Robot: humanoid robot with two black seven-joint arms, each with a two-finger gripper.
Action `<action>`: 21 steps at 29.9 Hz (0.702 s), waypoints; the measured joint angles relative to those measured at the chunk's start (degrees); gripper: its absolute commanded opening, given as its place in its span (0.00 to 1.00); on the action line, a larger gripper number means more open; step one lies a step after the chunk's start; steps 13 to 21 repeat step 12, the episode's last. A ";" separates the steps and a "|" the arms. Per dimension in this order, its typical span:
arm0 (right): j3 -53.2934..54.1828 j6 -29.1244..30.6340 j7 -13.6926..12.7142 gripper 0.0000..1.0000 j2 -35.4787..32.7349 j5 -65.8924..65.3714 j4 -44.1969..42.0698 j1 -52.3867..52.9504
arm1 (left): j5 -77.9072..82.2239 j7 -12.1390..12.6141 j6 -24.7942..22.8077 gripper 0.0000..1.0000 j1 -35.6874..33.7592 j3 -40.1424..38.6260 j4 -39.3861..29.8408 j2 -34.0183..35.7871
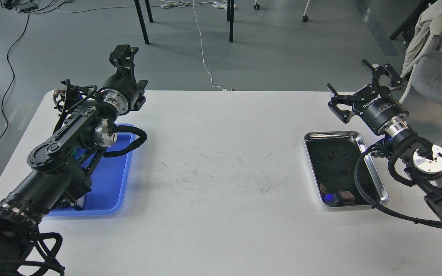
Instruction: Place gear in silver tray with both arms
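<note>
A white table [221, 161] fills most of the frame, its middle marked with fine dark scuffs. At the right side sits the silver tray [374, 174], long edge running away from the viewer, its dark mirror bottom catching a small blue glint near the lower end. I can make out no gear in it or anywhere else on the table.

The right arm [428, 161] comes in from the lower right corner and reaches up past the tray's right rim; one of its black braided cables loops across the tray's right side. The right gripper [365, 86] sits in the upper right of the frame, beyond the tray's far end, with its fingers spread wide and nothing between them.

The left arm [63, 142] enters from the lower left and lies over a blue tray [109, 191] at the left of the table, hiding much of it. The left gripper [124, 57] points up toward the upper left, seen dark and end-on; its fingers are spread wide.

Chair legs and loose cables lie on the grey floor beyond the table.
</note>
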 measured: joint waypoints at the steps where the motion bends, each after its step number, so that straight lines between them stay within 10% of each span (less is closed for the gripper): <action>1: 0.04 0.00 0.05 0.99 0.03 0.00 -0.03 -0.04 | -0.91 -0.21 -0.43 0.98 0.00 -0.59 0.62 0.00; 21: 0.07 0.00 3.47 0.99 0.57 0.00 0.01 -1.34 | -7.60 -4.29 -4.00 0.98 0.00 -0.57 6.49 0.82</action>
